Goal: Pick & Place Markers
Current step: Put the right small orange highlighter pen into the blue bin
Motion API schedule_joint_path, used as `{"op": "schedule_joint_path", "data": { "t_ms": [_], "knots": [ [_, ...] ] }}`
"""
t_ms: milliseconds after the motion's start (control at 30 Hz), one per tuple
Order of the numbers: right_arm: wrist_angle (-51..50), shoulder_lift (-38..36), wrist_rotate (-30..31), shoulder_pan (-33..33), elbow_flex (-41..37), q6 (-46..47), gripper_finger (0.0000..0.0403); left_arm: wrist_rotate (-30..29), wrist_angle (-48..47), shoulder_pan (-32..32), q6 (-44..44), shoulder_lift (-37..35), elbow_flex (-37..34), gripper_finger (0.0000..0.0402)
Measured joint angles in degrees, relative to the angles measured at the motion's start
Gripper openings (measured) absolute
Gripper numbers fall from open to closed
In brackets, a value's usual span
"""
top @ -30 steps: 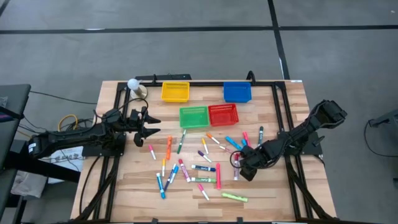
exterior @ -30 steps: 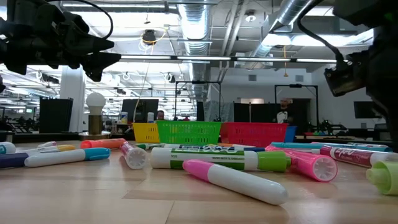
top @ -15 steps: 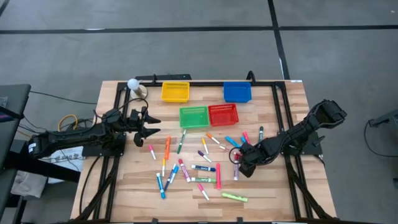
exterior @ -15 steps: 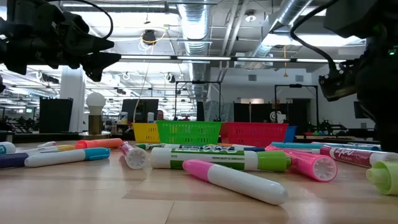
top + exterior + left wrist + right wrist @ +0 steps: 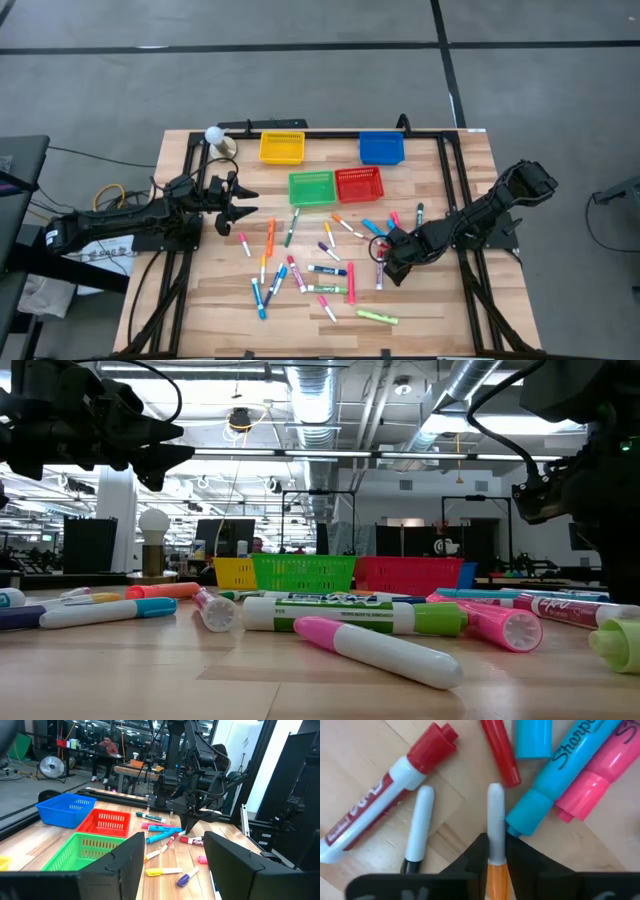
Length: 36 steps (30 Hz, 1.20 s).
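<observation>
Below and to the right of the red basket (image 5: 358, 184) in the high view, your right claw (image 5: 385, 262) sits low among the markers (image 5: 322, 268) strewn over the wooden table (image 5: 440, 305); the left claw (image 5: 240, 207) waits well to the left of that basket, above the table.

In the low view, the markers lie flat in front of the red basket (image 5: 408, 574), and the right arm hangs at the right edge, so lift straight up to avoid sweeping neighbours.

In the left wrist view, the left claw (image 5: 175, 862) stands half open and empty, with the red basket (image 5: 107, 823) ahead and the right arm working beyond it.

In the right wrist view, the right claw (image 5: 495, 855) is nearly closed around a thin white marker with an orange end (image 5: 495, 832), gripping near that orange end. A blue marker (image 5: 555, 782) touches it on one side and a red-capped marker (image 5: 387, 792) lies close by on the other. Judge the grip firm before rising, and keep the marker level toward a basket.
</observation>
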Motion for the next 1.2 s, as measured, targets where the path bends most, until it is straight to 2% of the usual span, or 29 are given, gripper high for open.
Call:
{"op": "schedule_joint_path", "data": {
  "t_ms": [167,367,567,833,1000,1200],
  "knots": [
    [1.03,0.07,-1.42,0.02,0.72,0.09,0.002,0.0,0.0,0.0,0.0,-0.01,0.01,0.0204],
    [0.61,0.07,-1.54,0.02,2.77,0.16,0.0034,0.0,0.0,0.0,0.0,0.01,0.01,0.0204],
    [-0.66,0.04,-1.35,-0.01,5.87,0.66,0.0019,0.0,0.0,0.0,0.0,0.01,-0.01,0.0204],
    [-12.69,0.02,-0.5,-2.28,14.94,-0.83,0.0031,0.0,0.0,0.0,0.0,0.01,0.0,0.0204],
    [-17.66,0.0,2.79,-5.39,22.71,-5.49,0.002,0.0,0.0,0.0,0.0,-0.01,0.01,0.0204],
    [-20.03,-0.04,11.53,-11.43,31.7,-13.2,0.0031,0.0,0.0,0.0,0.0,0.01,0.0,0.0204]
  ]
}}
